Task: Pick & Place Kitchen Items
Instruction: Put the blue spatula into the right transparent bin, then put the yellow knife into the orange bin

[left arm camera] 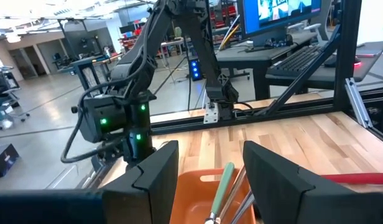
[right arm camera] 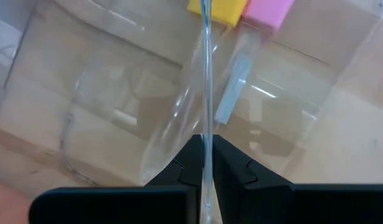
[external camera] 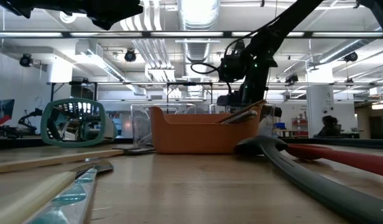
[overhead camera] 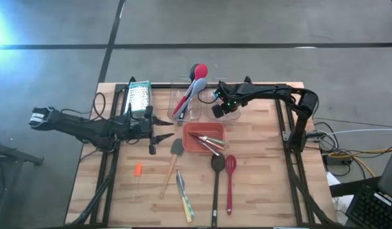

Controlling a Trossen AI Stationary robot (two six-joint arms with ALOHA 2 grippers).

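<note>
Wooden worktop (overhead camera: 259, 184) stood on grey floor. Right gripper (right arm camera: 206, 163) sat at clear tub (right arm camera: 148, 93) behind orange tray (overhead camera: 191, 145), fingers nearly closed, pinching tub's thin wall edge. Left gripper (overhead camera: 163, 138) hovered left of tray, fingers apart, holding nothing. Tools, one green-handled, lay in tray; red spoon (overhead camera: 197, 77) stood in tub; black spoon (overhead camera: 217, 166), red spatula (overhead camera: 230, 181) lay on worktop in front. Grater (overhead camera: 139, 97) lay on its side at rear left.

Pale wood-plank table (overhead camera: 259, 184), matt; glossy clear plastic tub (right arm camera: 117, 93); smooth orange plastic tray (external camera: 191, 134); perforated metal grater (overhead camera: 139, 97).
</note>
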